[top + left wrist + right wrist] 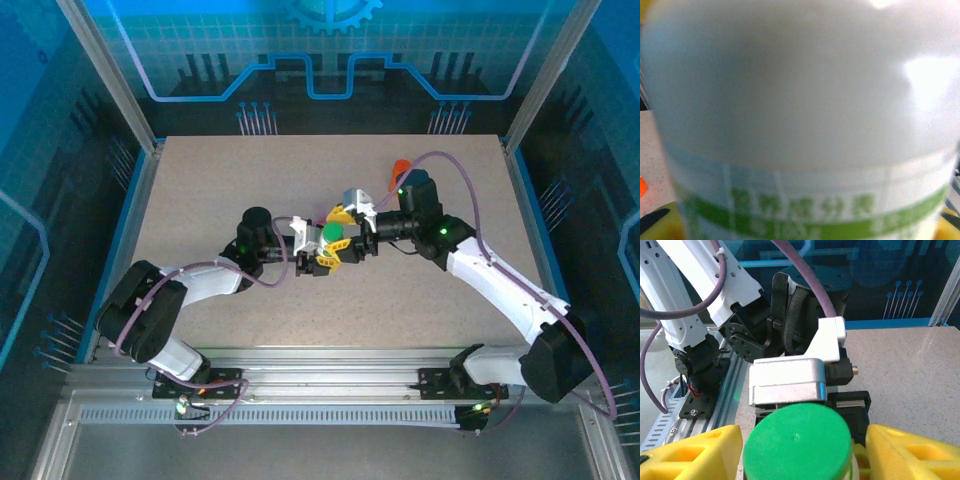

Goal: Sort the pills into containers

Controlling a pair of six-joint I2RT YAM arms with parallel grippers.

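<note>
Light, stiff and likely slippery, the white bottle [800,100] sits mid-table, its body clamped in the left gripper [322,243], while the right gripper [802,450], jaws parted, flanks its green cap [796,437], the sensible hold, from 3 o'clock.

Bright even light, blue cast at edges, white bottle [790,110] out of focus, glare on its upper right

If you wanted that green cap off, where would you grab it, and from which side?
Probably by its round side wall, pinched across its width. The green cap faces up on the white bottle, whose body the left gripper holds, so come from the right, above that grip.
</note>
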